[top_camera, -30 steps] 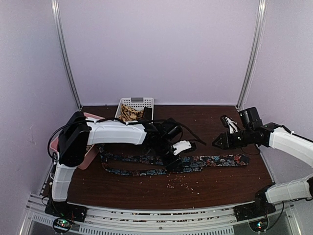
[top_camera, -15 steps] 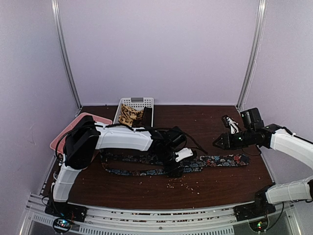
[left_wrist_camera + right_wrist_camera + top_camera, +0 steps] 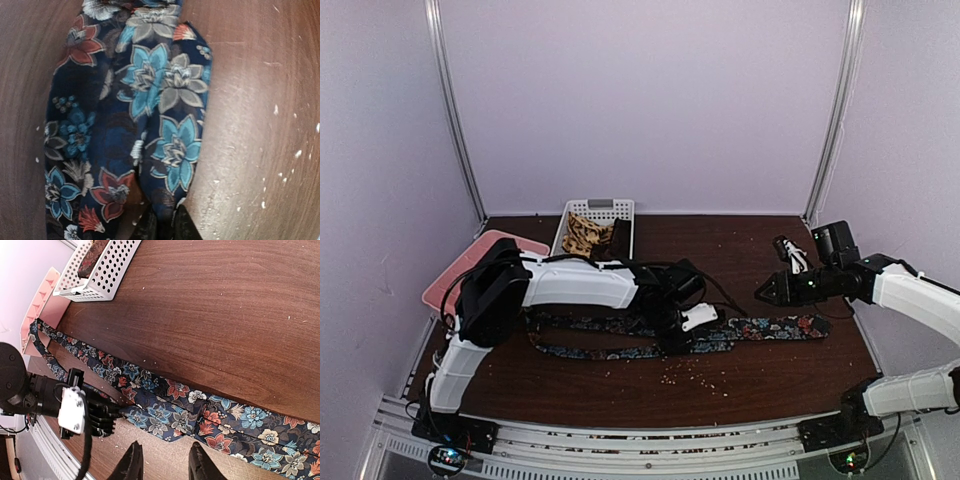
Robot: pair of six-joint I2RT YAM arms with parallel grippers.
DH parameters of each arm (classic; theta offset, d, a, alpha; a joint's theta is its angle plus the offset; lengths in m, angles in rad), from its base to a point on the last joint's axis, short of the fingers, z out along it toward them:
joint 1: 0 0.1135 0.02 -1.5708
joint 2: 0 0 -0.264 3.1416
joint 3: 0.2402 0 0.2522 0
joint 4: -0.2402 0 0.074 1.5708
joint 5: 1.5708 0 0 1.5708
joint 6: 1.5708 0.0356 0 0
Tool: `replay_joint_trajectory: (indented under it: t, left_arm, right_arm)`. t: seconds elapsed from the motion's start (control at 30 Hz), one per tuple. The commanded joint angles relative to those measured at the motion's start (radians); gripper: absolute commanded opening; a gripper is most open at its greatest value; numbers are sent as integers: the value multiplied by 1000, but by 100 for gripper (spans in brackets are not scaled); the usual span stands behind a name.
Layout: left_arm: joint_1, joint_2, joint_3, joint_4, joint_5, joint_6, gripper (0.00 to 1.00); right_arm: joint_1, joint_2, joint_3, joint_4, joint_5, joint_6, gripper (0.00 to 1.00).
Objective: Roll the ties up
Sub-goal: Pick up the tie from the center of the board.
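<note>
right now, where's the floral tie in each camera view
Top external: floral tie lies left to right across the middle of the table.
Left wrist: it fills the left and centre.
Right wrist: diagonal band from upper left to lower right.
Shared landmark: white perforated basket, behind the tie in top external, top left in right wrist; not in left wrist.

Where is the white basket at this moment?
In the top view the white basket stands at the far edge of the table, left of centre, just right of the pink tray.
</note>
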Motion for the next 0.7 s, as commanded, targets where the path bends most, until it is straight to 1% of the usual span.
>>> replay_joint_trajectory:
  t: [0.0,0.03,0.07,0.23,0.33,0.43,0.5,0.57,0.6,0.67]
  left_arm:
    - [-42,6,22,-65,12,44,6]
    - [-42,-14,20,-66,9,43,1]
    - [-42,-46,13,-57,5,40,0]
    - [-11,-295,-44,35,5,50,0]
    - [39,-450,0,35,-5,61,0]
    - [91,-570,42,37,-41,94,0]
    - [126,-638,56,56,-63,119,0]
    - [170,-685,64,76,-50,132,0]
    - [201,-695,68,80,-32,137,0]
    - [227,-695,77,76,-23,154,0]
  right_arm:
    - [-8,-14,-6,16,4,4,32]
    - [-9,-13,-6,17,5,4,32]
    - [-8,-12,-4,17,5,5,31]
    - [-10,-14,3,18,1,9,31]
    - [-10,-15,8,22,-2,10,31]
    - [-9,-15,13,25,-8,13,31]
    - [-9,-17,12,28,-12,16,31]
    - [-10,-17,11,32,-13,18,31]
    - [-9,-16,9,35,-14,19,31]
    - [-9,-16,9,39,-17,23,31]
